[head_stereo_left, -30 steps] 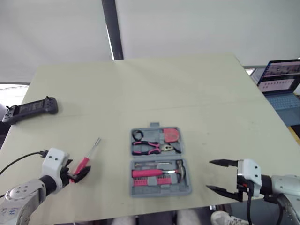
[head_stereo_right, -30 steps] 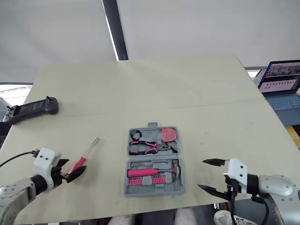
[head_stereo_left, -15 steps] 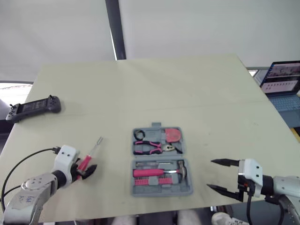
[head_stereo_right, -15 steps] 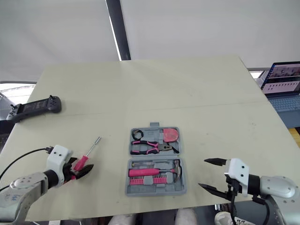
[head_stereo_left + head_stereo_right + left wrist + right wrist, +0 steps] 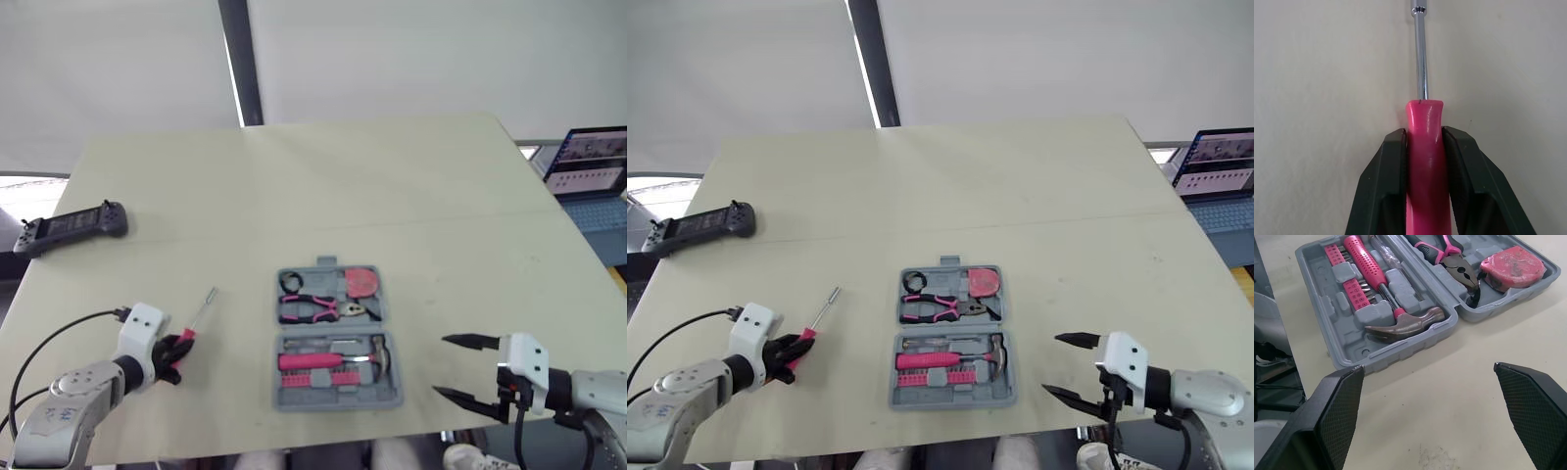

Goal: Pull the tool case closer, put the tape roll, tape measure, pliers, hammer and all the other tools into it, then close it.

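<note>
The tool case (image 5: 336,338) lay open near the front of the tabletop (image 5: 411,196) and already held the pliers (image 5: 312,309), the tape measure (image 5: 359,282), the hammer (image 5: 333,360) and what looked like the tape roll (image 5: 288,283), a small black ring — so most of the packing looked done. The left hand (image 5: 174,348) was clamped on the pink handle of a screwdriver (image 5: 1422,161), which lay on the tabletop left of the case and apart from it, while the right hand (image 5: 439,366) hovered empty at the case's right side, its fingers (image 5: 462,341) wide apart. What remained, in my judgement, was to bring this screwdriver into the case and shut the lid
</note>
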Available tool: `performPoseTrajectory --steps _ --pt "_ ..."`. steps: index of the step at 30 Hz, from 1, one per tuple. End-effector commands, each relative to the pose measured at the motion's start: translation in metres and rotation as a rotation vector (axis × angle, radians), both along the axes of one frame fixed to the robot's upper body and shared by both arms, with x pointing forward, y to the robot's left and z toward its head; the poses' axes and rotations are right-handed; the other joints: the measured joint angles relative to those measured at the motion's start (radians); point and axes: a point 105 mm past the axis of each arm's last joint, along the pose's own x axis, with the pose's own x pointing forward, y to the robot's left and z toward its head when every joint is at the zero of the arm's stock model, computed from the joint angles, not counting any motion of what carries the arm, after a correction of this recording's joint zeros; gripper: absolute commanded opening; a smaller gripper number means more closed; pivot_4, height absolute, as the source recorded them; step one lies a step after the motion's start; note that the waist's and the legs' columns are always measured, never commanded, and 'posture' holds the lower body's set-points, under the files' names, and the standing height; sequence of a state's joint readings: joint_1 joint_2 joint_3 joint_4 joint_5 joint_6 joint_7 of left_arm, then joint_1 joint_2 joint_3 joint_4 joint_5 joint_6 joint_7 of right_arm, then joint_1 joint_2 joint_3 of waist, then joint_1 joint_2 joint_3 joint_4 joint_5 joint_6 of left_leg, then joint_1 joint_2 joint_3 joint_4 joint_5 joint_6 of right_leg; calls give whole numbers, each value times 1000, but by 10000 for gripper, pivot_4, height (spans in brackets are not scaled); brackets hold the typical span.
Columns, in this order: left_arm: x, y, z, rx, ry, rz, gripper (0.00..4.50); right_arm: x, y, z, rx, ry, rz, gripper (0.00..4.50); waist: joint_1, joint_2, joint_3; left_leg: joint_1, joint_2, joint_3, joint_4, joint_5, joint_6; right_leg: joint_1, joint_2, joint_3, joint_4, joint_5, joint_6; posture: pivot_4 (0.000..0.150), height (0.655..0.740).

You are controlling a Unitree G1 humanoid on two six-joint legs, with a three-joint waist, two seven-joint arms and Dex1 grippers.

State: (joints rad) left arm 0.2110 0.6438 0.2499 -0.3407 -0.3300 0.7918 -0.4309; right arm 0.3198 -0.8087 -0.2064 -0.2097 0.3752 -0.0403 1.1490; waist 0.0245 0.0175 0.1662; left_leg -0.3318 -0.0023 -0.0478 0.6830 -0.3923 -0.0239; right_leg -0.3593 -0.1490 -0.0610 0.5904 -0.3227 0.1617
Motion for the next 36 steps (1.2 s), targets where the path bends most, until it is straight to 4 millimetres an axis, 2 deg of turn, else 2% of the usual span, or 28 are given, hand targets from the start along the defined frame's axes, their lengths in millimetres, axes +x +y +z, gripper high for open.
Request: performPoseTrajectory --steps 1,6,14,16,18,24,28,36 --pt "-6 -11 -3 2 16 -59 5952 1 -4 10 0 -36 -9 45000 0 0 0 0 0 0 0 0 0 0 0 0 0 0 0 1500 7400" --pt "-8 -14 10 28 -29 -117 5952 1 -7 9 -2 -30 -11 45000 -1 0 0 0 0 0 0 0 0 0 0 0 0 0 0 1500 7400" --pt "-28 -49 21 53 -21 -392 5952 4 -5 10 9 -47 -10 45000 1 -1 0 -1 0 0 0 0 0 0 0 0 -1 0 0 1500 7400" --pt "-37 -68 31 -26 -12 -501 5952 2 -4 9 9 -37 5 45000 0 -1 0 -1 0 0 0 0 0 0 0 0 -1 0 0 1500 7400" --pt "-43 -78 35 -30 2 -580 5952 3 -4 9 6 -39 12 45000 -1 -1 0 -1 0 0 0 0 0 0 0 0 -1 0 0 1500 7400" --pt "-53 -86 39 27 42 -717 5952 6 -4 10 1 -50 19 45000 -2 0 0 -1 0 0 0 0 0 0 0 0 -1 0 0 1500 7400" --pt "-62 -88 33 119 76 -807 5952 6 -4 11 -5 -58 19 45000 -1 0 0 -1 0 0 0 0 0 0 0 0 -1 0 0 1500 7400" --pt "-68 -115 35 154 42 -909 5952 -7 -8 10 -23 -30 24 45000 0 0 1 -1 0 0 0 0 0 0 0 0 -1 0 0 1500 7400"
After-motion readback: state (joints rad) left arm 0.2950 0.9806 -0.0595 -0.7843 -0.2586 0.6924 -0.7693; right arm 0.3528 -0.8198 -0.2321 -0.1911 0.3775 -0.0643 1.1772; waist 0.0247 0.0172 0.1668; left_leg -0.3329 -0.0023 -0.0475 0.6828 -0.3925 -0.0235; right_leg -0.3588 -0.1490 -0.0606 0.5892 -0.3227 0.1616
